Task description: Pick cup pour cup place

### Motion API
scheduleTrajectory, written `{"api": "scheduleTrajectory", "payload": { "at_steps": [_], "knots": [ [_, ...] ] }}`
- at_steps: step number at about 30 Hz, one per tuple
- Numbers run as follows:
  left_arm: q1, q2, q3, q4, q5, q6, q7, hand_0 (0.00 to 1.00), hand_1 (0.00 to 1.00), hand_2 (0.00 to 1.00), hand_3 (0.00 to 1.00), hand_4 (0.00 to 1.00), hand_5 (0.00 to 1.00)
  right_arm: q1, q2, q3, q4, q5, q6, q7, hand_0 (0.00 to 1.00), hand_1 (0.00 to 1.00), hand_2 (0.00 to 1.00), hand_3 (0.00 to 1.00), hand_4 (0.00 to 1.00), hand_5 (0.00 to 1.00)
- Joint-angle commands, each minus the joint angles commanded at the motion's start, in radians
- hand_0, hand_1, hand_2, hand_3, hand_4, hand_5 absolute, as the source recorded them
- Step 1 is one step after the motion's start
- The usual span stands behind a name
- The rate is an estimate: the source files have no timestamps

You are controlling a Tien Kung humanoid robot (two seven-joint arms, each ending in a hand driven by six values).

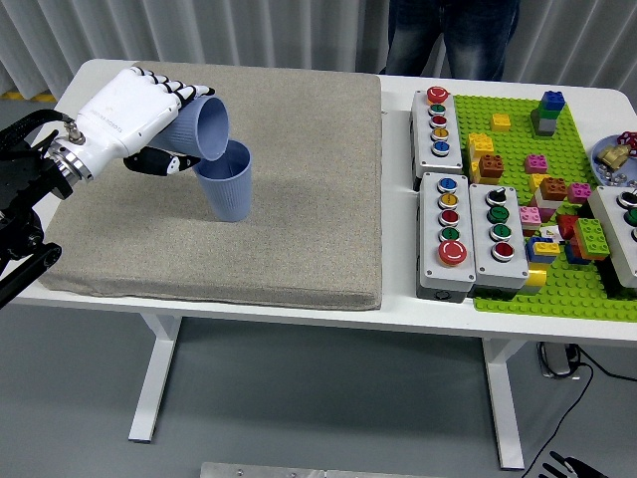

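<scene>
A: As the table's [299, 319] near edge runs along the bottom, first thing past it is the grey mat [299, 199], covering the left and middle of the top.

B: Cups?

A: Two, both blue-grey, on the mat's left half. The standing cup [227, 187] is upright on the mat, mouth up, long axis vertical. The held cup [202, 129] is tipped over it: long axis close to horizontal, base toward the left, mouth facing right and slightly down. Its lower lip sits right at the standing cup's rim, at its left edge; can't tell whether they touch.

B: Hand state?

A: The left hand [129, 115], white shell with black joints, comes in from the left edge on the black arm. Fingers [177, 92] curled over the top of the held cup, thumb [159, 162] underneath. Wrapped grasp on the cup body, base end buried in the palm. Right hand barely in frame, just fingertips at the bottom right.

B: Rest of the table?

A: To the right of the mat, on bare white top: grey button boxes [468, 234] with coloured push-buttons, a narrower one further back. Right of those, a green baseplate [557, 199] with loose coloured bricks scattered on it. A small dish [612, 159] of bits sits at the right edge.

B: Far side?

A: A person [453, 35] in dark trousers stands behind the table, only the legs showing. No hands visible.
</scene>
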Motion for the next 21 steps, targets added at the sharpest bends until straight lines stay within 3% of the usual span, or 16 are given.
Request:
{"api": "scheduleTrajectory", "payload": {
  "at_steps": [21],
  "knots": [
    [0.001, -0.008, 0.0, 0.003, 0.0, -0.005, 0.011, 0.43, 0.518, 0.598, 0.579, 0.508, 0.002, -0.002, 0.001, 0.002, 0.0, -0.003, -0.001, 0.0, 0.763, 0.698, 0.709, 0.605, 0.163, 0.339]
  ]
}}
